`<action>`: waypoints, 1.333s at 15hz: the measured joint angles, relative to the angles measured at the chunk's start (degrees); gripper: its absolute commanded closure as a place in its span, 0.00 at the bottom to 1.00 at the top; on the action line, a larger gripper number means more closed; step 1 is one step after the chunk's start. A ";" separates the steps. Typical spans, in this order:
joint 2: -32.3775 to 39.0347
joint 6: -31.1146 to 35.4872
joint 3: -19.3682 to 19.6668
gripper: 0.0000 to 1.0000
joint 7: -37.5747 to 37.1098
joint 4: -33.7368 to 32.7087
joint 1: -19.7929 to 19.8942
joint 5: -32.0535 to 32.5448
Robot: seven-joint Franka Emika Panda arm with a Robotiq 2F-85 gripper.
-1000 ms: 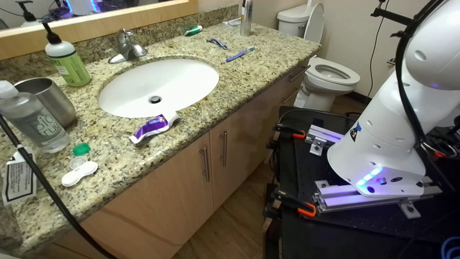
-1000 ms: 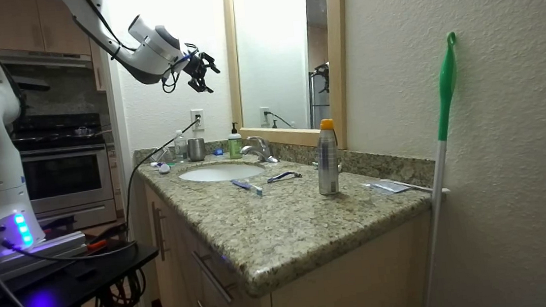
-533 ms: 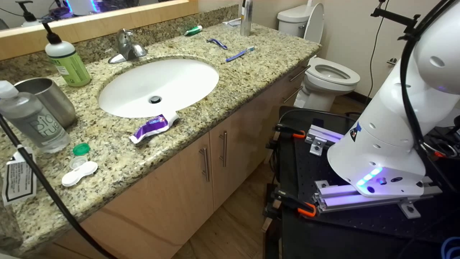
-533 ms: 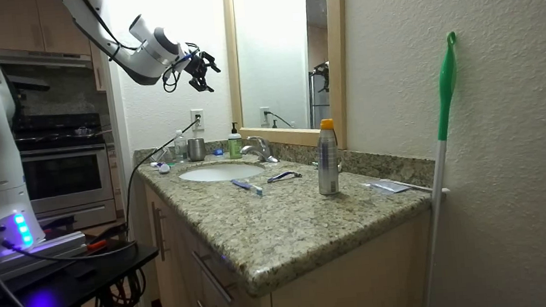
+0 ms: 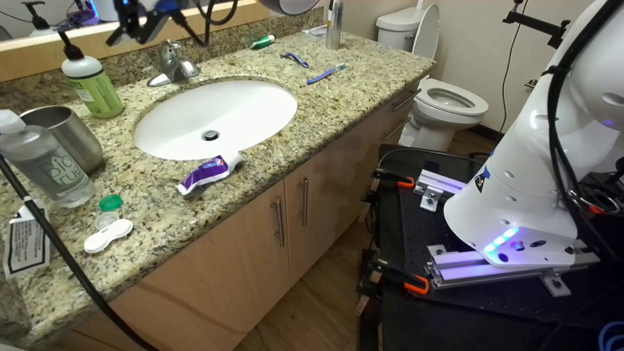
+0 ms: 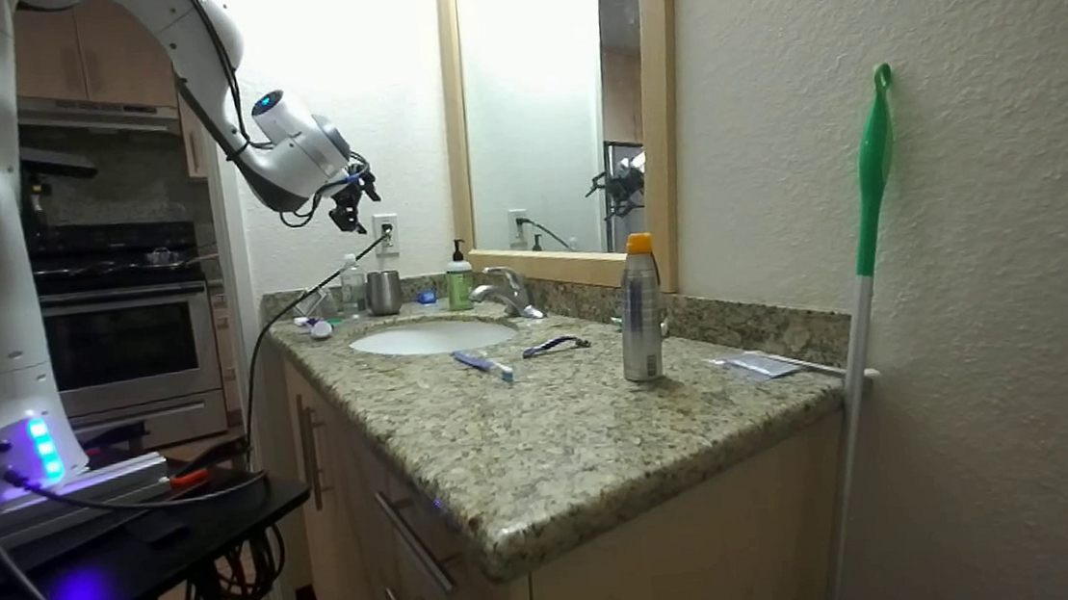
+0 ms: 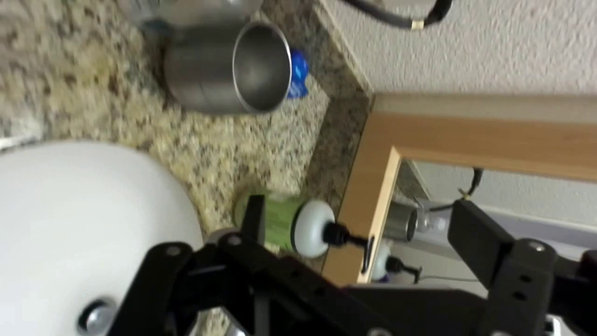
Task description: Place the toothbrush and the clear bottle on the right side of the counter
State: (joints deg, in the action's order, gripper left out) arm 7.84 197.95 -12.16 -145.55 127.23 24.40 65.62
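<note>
The clear bottle (image 5: 46, 165) stands upright on the granite counter (image 5: 360, 87), beside the steel cup, at the sink's far end in an exterior view (image 6: 352, 289). A part of the bottle shows blurred at the top of the wrist view (image 7: 191, 10). The blue toothbrush (image 5: 321, 75) lies flat on the counter past the sink; it also shows in an exterior view (image 6: 482, 364). My gripper (image 6: 368, 210) is open and empty, in the air above the bottle and cup end of the counter. In the wrist view its fingers (image 7: 361, 226) are wide apart, with the soap bottle beyond them.
The steel cup (image 5: 68, 136), green soap bottle (image 5: 95, 87) and faucet (image 5: 173, 63) stand near the mirror. A purple toothpaste tube (image 5: 209, 173) and white lens case (image 5: 108, 235) lie in front. A black cable (image 5: 63, 258) crosses there. A razor (image 6: 555, 344) and spray can (image 6: 639, 310) are past the sink.
My gripper has moved down and to the left in an exterior view, and has come into view at the top of an exterior view. The objects on the counter have not moved.
</note>
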 measured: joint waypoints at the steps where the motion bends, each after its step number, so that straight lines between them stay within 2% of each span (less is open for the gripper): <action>1: 1.63 -0.05 -4.32 0.00 -4.27 -2.00 1.91 2.59; 3: 5.24 -0.31 -13.42 0.00 -3.84 -4.53 6.27 2.16; 4: 6.43 -0.33 -15.06 0.00 -3.65 -4.96 6.84 2.07; 9: 6.18 -0.27 -13.77 0.00 -3.66 -4.97 6.41 1.92; 11: 8.12 -1.01 -15.41 0.00 -3.86 -4.28 6.98 -0.53; 15: 16.06 -6.85 -20.62 0.00 -3.29 -4.26 9.09 -4.64; 20: 16.00 -6.72 -20.58 0.00 -3.41 -4.57 9.07 -4.63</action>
State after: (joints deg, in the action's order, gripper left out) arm 23.84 191.23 -32.74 -148.97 122.66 33.48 60.99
